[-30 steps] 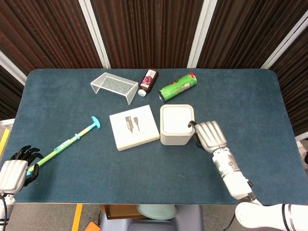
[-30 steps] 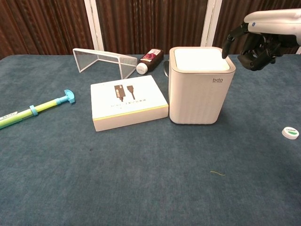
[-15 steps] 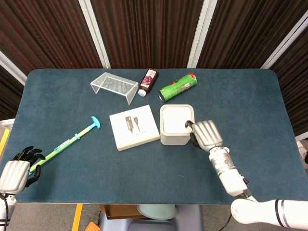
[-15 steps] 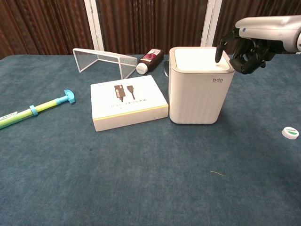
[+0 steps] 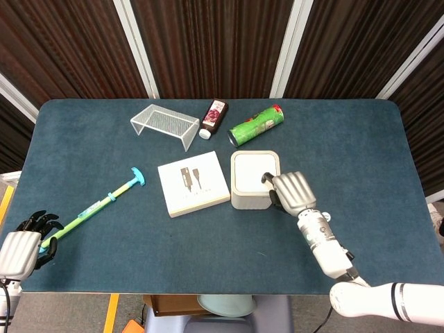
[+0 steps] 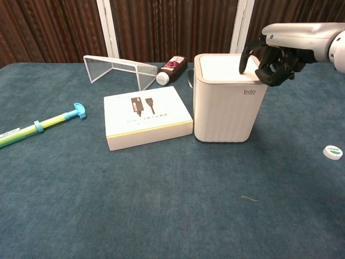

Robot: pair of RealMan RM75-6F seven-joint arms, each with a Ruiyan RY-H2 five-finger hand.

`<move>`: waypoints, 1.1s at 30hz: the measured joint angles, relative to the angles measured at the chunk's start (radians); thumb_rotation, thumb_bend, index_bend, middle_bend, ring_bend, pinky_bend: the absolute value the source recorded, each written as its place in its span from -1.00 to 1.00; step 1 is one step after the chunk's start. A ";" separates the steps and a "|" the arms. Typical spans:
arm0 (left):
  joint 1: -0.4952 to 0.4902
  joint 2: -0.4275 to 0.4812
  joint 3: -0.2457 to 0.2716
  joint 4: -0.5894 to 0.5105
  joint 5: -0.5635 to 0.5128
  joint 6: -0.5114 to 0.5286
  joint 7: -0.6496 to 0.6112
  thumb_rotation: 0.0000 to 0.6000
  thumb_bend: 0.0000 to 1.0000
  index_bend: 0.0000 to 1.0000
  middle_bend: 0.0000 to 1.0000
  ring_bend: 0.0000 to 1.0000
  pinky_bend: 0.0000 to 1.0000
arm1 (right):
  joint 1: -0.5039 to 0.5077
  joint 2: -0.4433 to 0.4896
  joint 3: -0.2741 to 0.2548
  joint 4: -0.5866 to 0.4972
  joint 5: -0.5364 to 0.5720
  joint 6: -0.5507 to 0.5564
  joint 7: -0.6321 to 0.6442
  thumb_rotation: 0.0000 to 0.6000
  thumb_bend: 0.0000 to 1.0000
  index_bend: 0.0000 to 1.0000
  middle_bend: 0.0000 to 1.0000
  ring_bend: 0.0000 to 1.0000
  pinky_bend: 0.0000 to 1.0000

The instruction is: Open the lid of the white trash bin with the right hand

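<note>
The white trash bin (image 5: pixel 252 200) (image 6: pixel 226 113) stands mid-table with its lid (image 5: pixel 250 170) (image 6: pixel 220 68) down and flat. My right hand (image 5: pixel 292 193) (image 6: pixel 276 58) hovers at the lid's right side. One finger points down onto the lid's near right part and the other fingers are curled in, holding nothing. My left hand (image 5: pixel 21 246) lies at the table's front left corner with dark fingers spread, holding nothing, right beside the end of a green stick (image 5: pixel 97 205). The chest view does not show it.
A flat white box (image 5: pixel 193 184) (image 6: pixel 146 116) lies just left of the bin. Behind are a wire rack (image 5: pixel 165 123) (image 6: pixel 121 67), a dark bottle (image 5: pixel 214 118) (image 6: pixel 171 67) and a green can (image 5: pixel 257 125). A small round cap (image 6: pixel 332 151) sits right of the bin.
My right hand has slid left from the bin's right edge, over the lid, with its pointing finger now on the lid's top. The lid stays down. The left hand barely shifted.
</note>
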 measured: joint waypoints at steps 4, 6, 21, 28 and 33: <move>0.000 0.000 0.000 0.001 0.000 0.001 -0.002 1.00 0.21 -0.17 -0.48 -0.70 -0.35 | 0.005 -0.004 -0.010 0.009 0.003 -0.009 0.004 1.00 0.36 -0.05 0.79 0.74 0.51; 0.000 0.000 0.000 0.001 0.000 0.000 -0.002 1.00 0.21 -0.17 -0.48 -0.70 -0.35 | 0.006 -0.005 -0.011 0.010 0.004 -0.010 0.004 1.00 0.36 -0.05 0.79 0.74 0.51; -0.001 0.005 0.001 -0.004 -0.002 -0.006 -0.014 1.00 0.22 -0.17 -0.48 -0.70 -0.35 | -0.013 0.011 -0.030 -0.022 -0.068 0.043 0.023 1.00 0.36 -0.11 0.79 0.74 0.51; 0.001 0.009 0.001 -0.008 -0.002 -0.003 -0.017 1.00 0.22 -0.18 -0.48 -0.70 -0.35 | -0.109 0.092 -0.067 -0.137 -0.240 0.188 0.043 1.00 0.07 -0.16 0.79 0.74 0.51; 0.004 0.005 0.000 -0.011 0.000 0.005 -0.008 1.00 0.21 -0.18 -0.48 -0.70 -0.35 | -0.222 0.167 -0.124 -0.156 -0.396 0.322 0.069 1.00 -0.39 -0.19 0.79 0.74 0.51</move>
